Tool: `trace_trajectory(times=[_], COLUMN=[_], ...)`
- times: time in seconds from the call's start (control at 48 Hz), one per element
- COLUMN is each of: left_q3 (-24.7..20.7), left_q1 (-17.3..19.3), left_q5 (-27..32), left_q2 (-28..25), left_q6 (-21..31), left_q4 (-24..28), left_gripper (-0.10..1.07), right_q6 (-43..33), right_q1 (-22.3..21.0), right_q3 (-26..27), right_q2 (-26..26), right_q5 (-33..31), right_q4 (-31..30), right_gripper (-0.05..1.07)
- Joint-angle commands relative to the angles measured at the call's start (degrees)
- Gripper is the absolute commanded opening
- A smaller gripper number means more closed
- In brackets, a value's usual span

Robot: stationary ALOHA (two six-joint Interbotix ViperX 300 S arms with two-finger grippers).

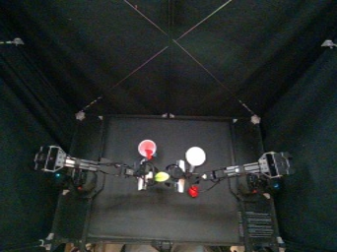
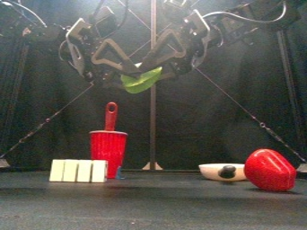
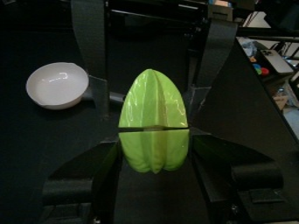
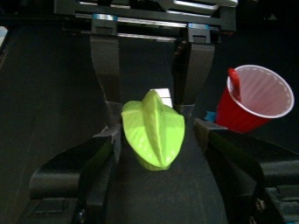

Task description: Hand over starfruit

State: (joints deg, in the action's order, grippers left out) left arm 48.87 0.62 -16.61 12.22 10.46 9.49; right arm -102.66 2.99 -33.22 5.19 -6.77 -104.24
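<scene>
nearest the front edge: white blocks [image 2: 79, 171], red cup [image 2: 108, 151], red object [image 2: 270, 170], all on the table [image 2: 156, 202]. above, left gripper [image 3: 152, 140] and right gripper [image 4: 152, 131] both clamp the starfruit [image 2: 142, 81] in mid-air, jaws narrowed onto its ribs.

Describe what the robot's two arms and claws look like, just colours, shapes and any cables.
Both arms are black, built of jointed segments with dark cables looping over them. Each ends in a claw of two long, flat black jaws, wide at the base and narrowing toward the tips: the left claw, the right claw. No markings or labels can be made out.
</scene>
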Motion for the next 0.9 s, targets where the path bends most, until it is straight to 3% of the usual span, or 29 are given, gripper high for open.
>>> trace_trajectory(times=[0.0,0.417,0.646,0.875], left_q3=[-0.70,-0.62,-0.53,-0.18], left_q1=[0.26,0.26,0.35,0.88], left_q5=[-0.62,-0.62,-0.70,-0.70], left_q2=[0.18,0.09,0.18,0.09], left_q6=[0.00,0.00,0.09,0.00], left_q4=[-0.18,-0.18,-0.18,-2.99], left_gripper=[0.71,0.71,0.73,0.91], right_q6=[-0.09,-0.09,-0.09,-0.09], right_q1=[0.09,-0.18,-0.18,-0.18], right_q3=[1.41,1.58,1.67,1.49], right_q2=[0.88,0.88,0.88,0.88], right_q5=[0.00,0.00,0.00,0.00], right_q4=[-0.26,-0.26,-0.26,-0.26], right_gripper=[0.95,0.72,0.71,0.71])
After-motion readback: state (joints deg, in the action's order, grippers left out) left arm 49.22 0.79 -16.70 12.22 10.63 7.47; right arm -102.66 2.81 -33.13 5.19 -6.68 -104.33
